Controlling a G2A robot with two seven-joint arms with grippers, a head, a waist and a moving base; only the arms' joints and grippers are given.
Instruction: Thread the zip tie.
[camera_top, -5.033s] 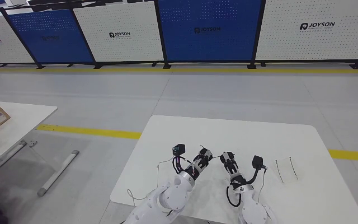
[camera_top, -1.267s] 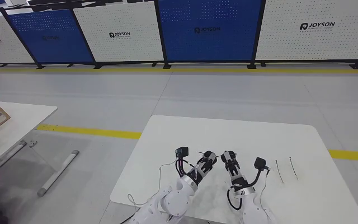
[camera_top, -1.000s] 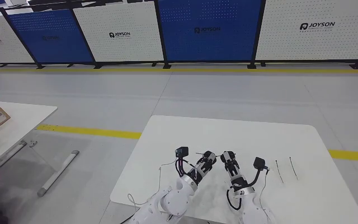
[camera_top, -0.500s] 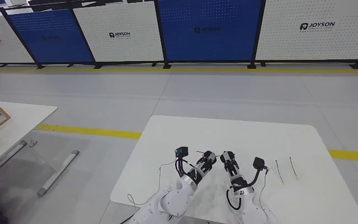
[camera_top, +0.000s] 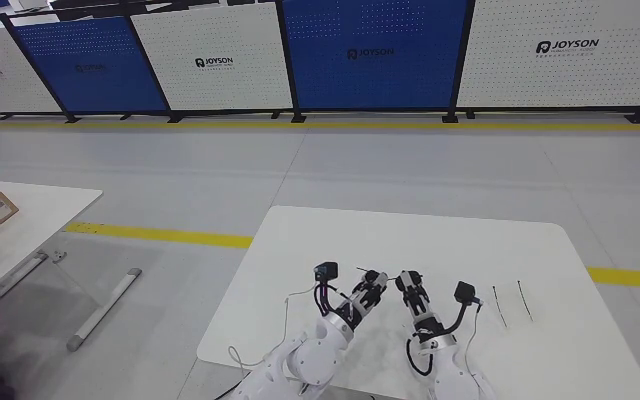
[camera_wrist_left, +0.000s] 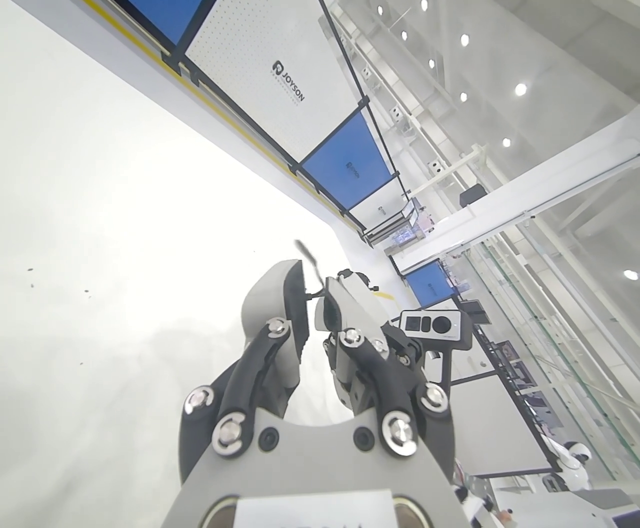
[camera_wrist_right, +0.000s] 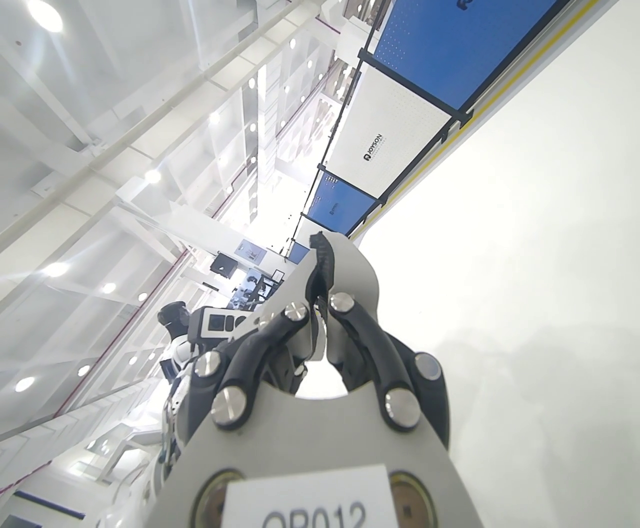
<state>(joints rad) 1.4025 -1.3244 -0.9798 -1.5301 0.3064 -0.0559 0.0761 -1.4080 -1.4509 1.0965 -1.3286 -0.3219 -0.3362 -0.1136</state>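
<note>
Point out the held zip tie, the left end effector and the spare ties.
zip tie (camera_wrist_right: 324, 257): right wrist view, the strap's black end.
left end effector (camera_wrist_left: 312, 291): left wrist view, its grasping centre.
spare ties (camera_top: 498, 306): top view, one strap's middle.

The top camera sits high on the robot and looks down at the white table (camera_top: 420, 240) from far off. Each wrist camera sits right behind its own claw, the left gripper (camera_wrist_left: 311, 289) and the right gripper (camera_wrist_right: 322, 250), very near, tipped up toward the roof (camera_wrist_left: 500, 60). All three see the table and the blue and white panels (camera_top: 370, 50).

White table (camera_top: 500, 240), blue-white pegboard panels (camera_top: 375, 55).
</note>
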